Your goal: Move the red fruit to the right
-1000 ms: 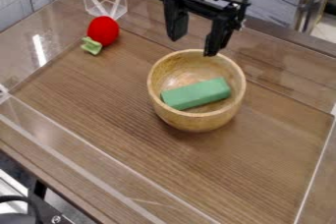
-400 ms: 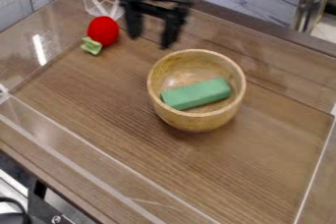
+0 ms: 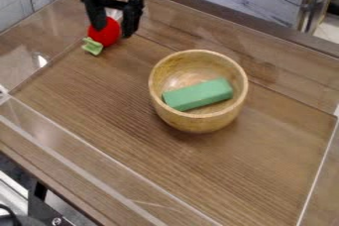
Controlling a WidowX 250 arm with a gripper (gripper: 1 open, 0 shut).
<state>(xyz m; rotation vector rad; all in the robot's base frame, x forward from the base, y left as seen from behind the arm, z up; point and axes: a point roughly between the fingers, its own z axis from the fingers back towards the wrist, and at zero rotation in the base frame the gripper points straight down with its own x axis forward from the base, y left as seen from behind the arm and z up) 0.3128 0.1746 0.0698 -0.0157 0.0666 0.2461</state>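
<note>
At the far left of the view, a dark cable curls at the near corner of the wooden tabletop, out of the way of the work. Farther back on the left side lies the red toy fruit, its light-green leafy stem piece pointing toward the near side. The black gripper is over the fruit, its fingers spread wide apart; whether either one touches the fruit, I cannot tell. The step in hand looks to be lining up for the grasp. To do it well, the arm should centre the round red body between the fingers, lower straight down so that neither tip lands on top and rolls it away, and close gently on the body rather than on the leafy piece, which could twist or slip. A small lift ought to prove the hold before any sideways travel. Right of there stands the round wooden bowl with a green rectangular block inside; a carry to the right should pass above its rim or around it, ending in a low, soft release.
</note>
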